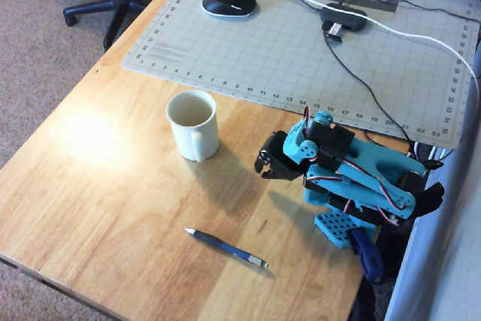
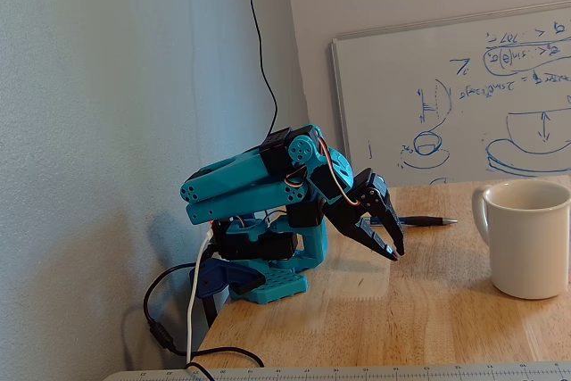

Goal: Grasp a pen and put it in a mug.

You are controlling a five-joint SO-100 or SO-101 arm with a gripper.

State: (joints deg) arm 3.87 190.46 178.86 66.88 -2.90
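Note:
The cream-white mug (image 1: pixel 193 124) stands upright on the wooden table, handle toward the table's front edge; it also shows at the right in the fixed view (image 2: pixel 531 238). The dark blue pen (image 1: pixel 225 248) lies flat near the front edge, silver tip pointing left; in the fixed view (image 2: pixel 421 219) it shows partly behind the gripper. My gripper (image 1: pixel 261 169) hangs on the folded teal arm, pointing down at the table between mug and pen, touching neither. In the fixed view the gripper (image 2: pixel 393 250) looks shut and empty, just above the wood.
A grey cutting mat (image 1: pixel 301 58) covers the back of the table, with a black mouse (image 1: pixel 228 1), a USB hub (image 1: pixel 344 19) and cables on it. The arm's base is clamped at the right edge (image 1: pixel 366 253). A whiteboard (image 2: pixel 464 104) leans behind the table.

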